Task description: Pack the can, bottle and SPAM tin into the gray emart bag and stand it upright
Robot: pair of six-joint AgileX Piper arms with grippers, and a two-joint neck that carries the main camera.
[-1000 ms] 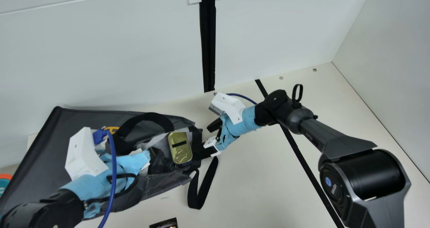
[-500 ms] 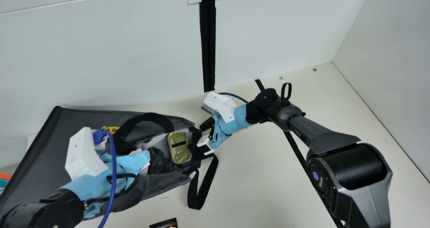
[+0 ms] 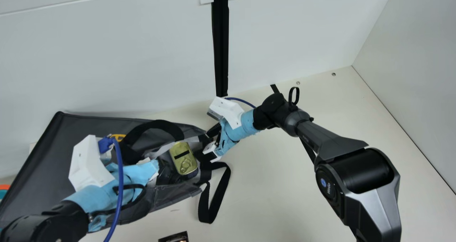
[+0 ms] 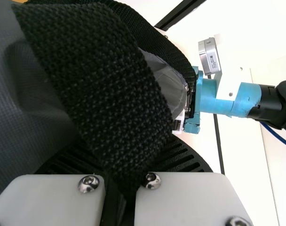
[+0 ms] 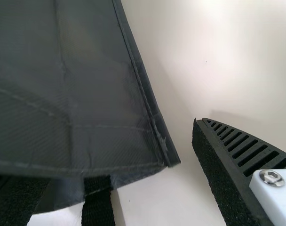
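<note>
While the gray emart bag (image 3: 82, 126) lies flopped over, the right gripper (image 3: 205, 144) has moved closer, fingers spread wide at its mouth; the left gripper's (image 3: 146, 170) fingers pinch a black strap (image 4: 105, 84). Just beyond the right fingertips, the SPAM tin (image 3: 183, 158) has shifted inward.

SPAM tin (image 3: 183, 158) in bag (image 3: 74, 126) | bag on table (image 3: 278, 188) | wall (image 3: 107, 63) behind
</note>
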